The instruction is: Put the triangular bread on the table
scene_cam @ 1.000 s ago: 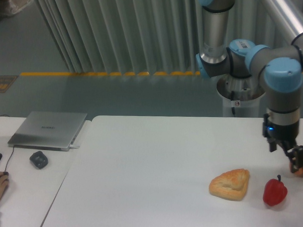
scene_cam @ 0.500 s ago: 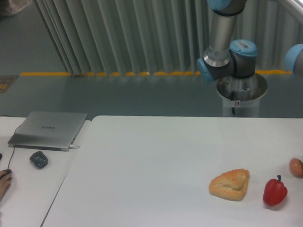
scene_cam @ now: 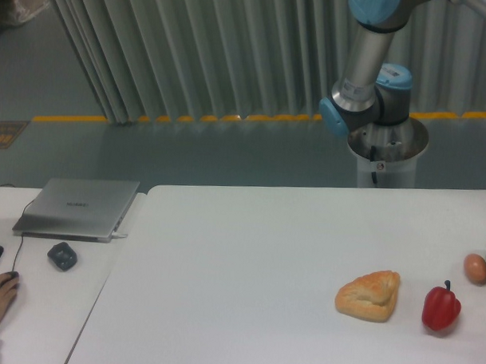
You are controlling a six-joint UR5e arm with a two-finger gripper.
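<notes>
Only arm's base and lower links show; triangular bread [scene_cam: 370, 294] sits on table [scene_cam: 248, 262].

The triangular bread [scene_cam: 369, 294] is lying flat on the desk [scene_cam: 248, 270], toward its right front part; it is showing a golden-tan, puffy wedge shape with rounded corners and a browned, folded top; its narrower end is pointing up and to the right. The desk is presenting a large, plain white, matte top; the bread is resting directly on it, untouched.
</notes>
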